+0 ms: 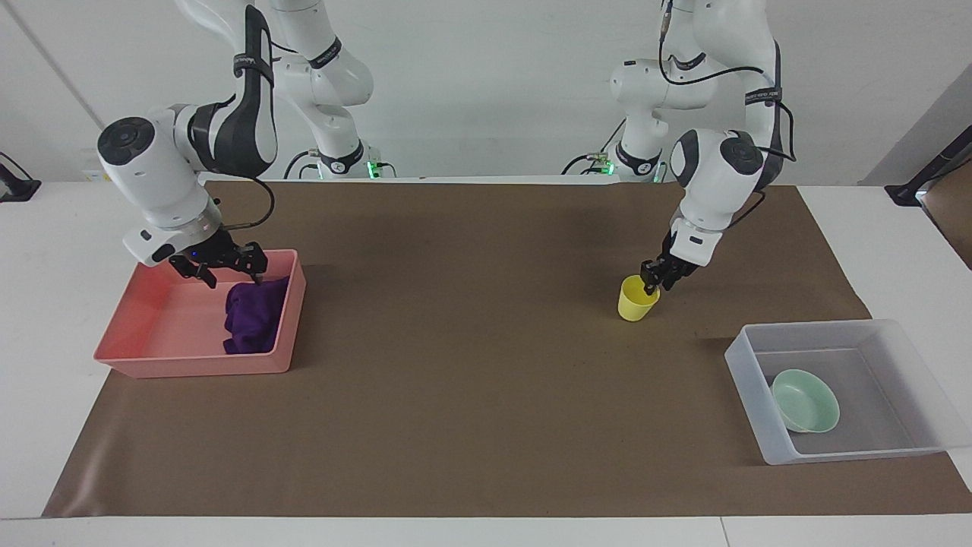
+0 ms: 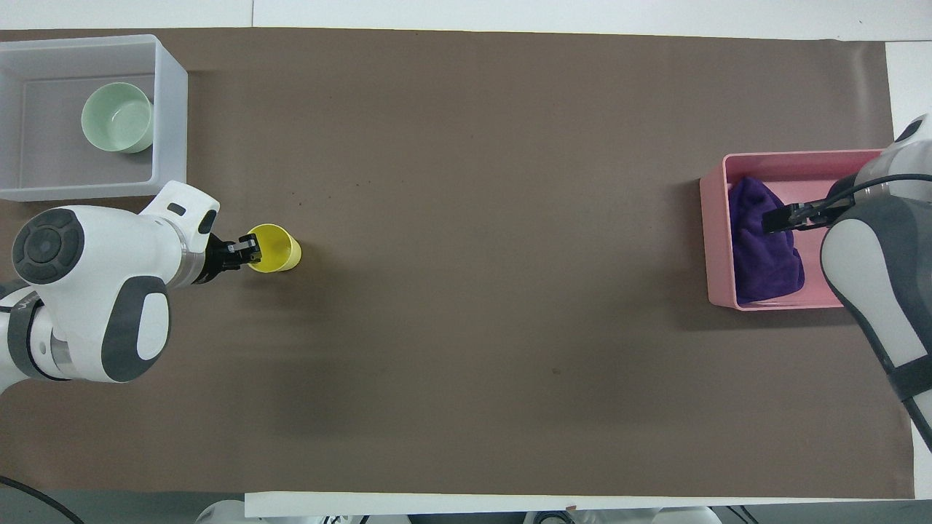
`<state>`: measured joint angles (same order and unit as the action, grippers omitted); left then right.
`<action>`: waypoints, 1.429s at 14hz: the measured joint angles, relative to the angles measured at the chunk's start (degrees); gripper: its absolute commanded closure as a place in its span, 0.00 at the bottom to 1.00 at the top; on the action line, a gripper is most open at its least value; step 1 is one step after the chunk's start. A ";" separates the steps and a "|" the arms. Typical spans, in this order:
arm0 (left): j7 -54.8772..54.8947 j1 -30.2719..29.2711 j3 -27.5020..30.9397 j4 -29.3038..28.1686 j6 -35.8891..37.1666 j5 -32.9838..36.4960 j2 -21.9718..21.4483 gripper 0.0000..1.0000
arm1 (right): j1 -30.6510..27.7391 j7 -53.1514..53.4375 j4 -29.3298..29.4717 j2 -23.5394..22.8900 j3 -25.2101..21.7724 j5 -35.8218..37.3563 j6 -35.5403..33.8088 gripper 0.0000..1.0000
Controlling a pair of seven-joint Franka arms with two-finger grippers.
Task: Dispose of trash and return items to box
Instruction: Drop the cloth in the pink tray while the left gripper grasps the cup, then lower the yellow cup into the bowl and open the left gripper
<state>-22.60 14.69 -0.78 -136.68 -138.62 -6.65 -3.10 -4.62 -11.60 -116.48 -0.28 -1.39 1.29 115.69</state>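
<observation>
Left end effector: at the rim of the small yellow plastic cup, fingers half open and still closing on the rim's edge toward the left arm's end of the bench, one apparently inside the cup and one outside. Cup stands upright on the brown paper bench cover, nearer to the robots than the box, not yet lifted.

Right end effector: above the pink rectangular plastic tray, fingers spread apart, holding nothing. The soft deep-purple fabric cloth lies slumped in the tray directly beneath, against the wall toward the bench's middle.

Box: rectangular translucent whitish-grey plastic tub at the left arm's end of the bench. Contains the shallow pale mint-green bowl, resting against a wall.

Progress, as judged: trash disposed of; bowl returned; cup outstanding, grasp under way. Remaining: lift the cup, carry it over the tub, release it beside the bowl.

Views compared: the facing view shows heights, namely the gap between the right end effector and the cloth, and the left fingers down at rim level. The overhead view shows the cup's hollow interior and the cloth filling the tray's inner end, but the right arm covers the rest of the tray.
</observation>
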 measured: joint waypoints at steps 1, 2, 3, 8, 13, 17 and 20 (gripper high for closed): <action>-0.04 0.05 0.00 -0.04 -0.26 0.00 0.21 1.00 | 1.83 0.00 1.45 0.04 0.12 -0.11 -1.45 0.01; -0.06 0.06 0.00 0.06 -0.58 -0.03 0.26 1.00 | 3.70 0.34 2.95 0.05 0.20 -0.79 -2.98 0.01; -0.13 0.08 0.00 0.52 -0.73 -0.02 0.25 1.00 | 5.38 1.39 4.23 0.05 0.24 -2.21 -4.27 0.01; -1.91 -1.04 1.06 13.19 11.37 0.01 -0.06 1.00 | 7.23 3.82 11.36 -0.40 0.23 -3.98 -13.50 0.01; 0.92 -14.71 1.94 34.03 19.75 1.35 5.46 1.00 | 6.58 3.13 23.78 -0.14 -0.08 0.81 -30.75 0.00; 6.79 -20.75 2.11 42.36 12.50 4.02 20.12 1.00 | 4.54 0.60 26.11 2.00 -0.48 1.75 -37.13 0.00; 6.81 -20.71 1.52 43.55 6.29 4.22 28.44 1.00 | 3.74 -0.12 25.63 3.09 -0.53 1.46 -39.72 0.00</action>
<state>-15.79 -6.01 0.74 -93.12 -132.33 -2.43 25.33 -0.88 -11.72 -90.85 2.81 -1.91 2.75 75.97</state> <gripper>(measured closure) 0.965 0.000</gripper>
